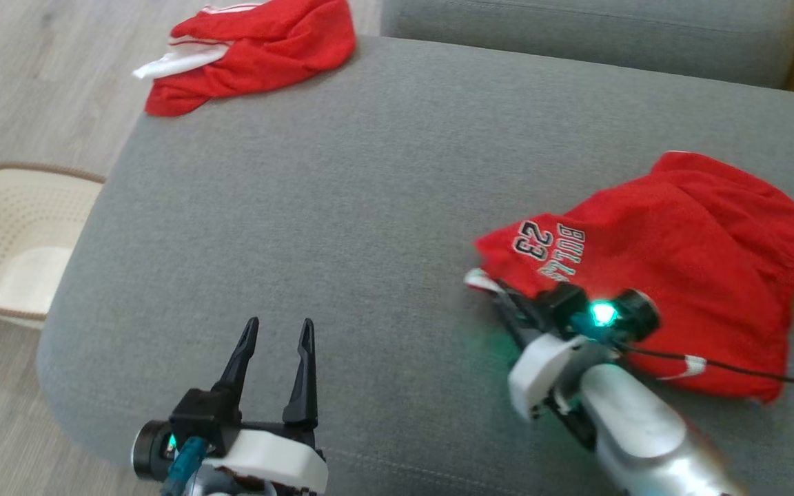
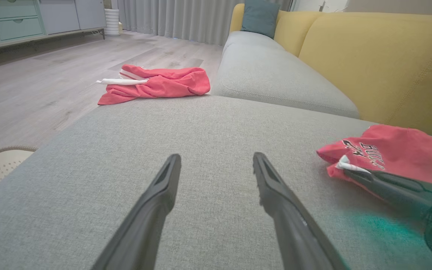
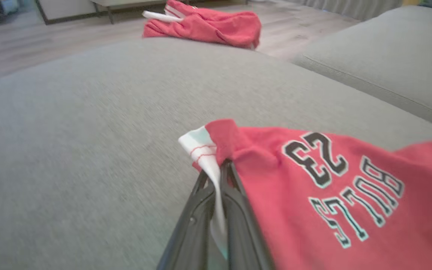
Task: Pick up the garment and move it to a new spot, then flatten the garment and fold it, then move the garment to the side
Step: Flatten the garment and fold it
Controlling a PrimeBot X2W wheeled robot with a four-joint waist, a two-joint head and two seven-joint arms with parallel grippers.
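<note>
The garment [image 1: 679,234] is a crumpled pair of red shorts printed "BULLS 23", lying on the right side of the grey sofa seat [image 1: 369,207]. My right gripper [image 1: 495,288] is shut on its near-left corner, where a white trim sticks out. In the right wrist view the fingers [image 3: 234,210] pinch that white and red edge of the garment [image 3: 313,195], at the right gripper [image 3: 221,165]. My left gripper [image 1: 280,331] stands open over bare seat at the lower left, holding nothing. The left wrist view shows the left gripper [image 2: 216,157] open, the garment [image 2: 396,153] and the right gripper [image 2: 347,170] off to the right.
Another red and white garment [image 1: 259,48] lies bunched at the seat's far left corner. A cream perforated basket [image 1: 4,241] stands on the wooden floor left of the sofa. A yellow backrest [image 2: 381,60] rises behind the garment.
</note>
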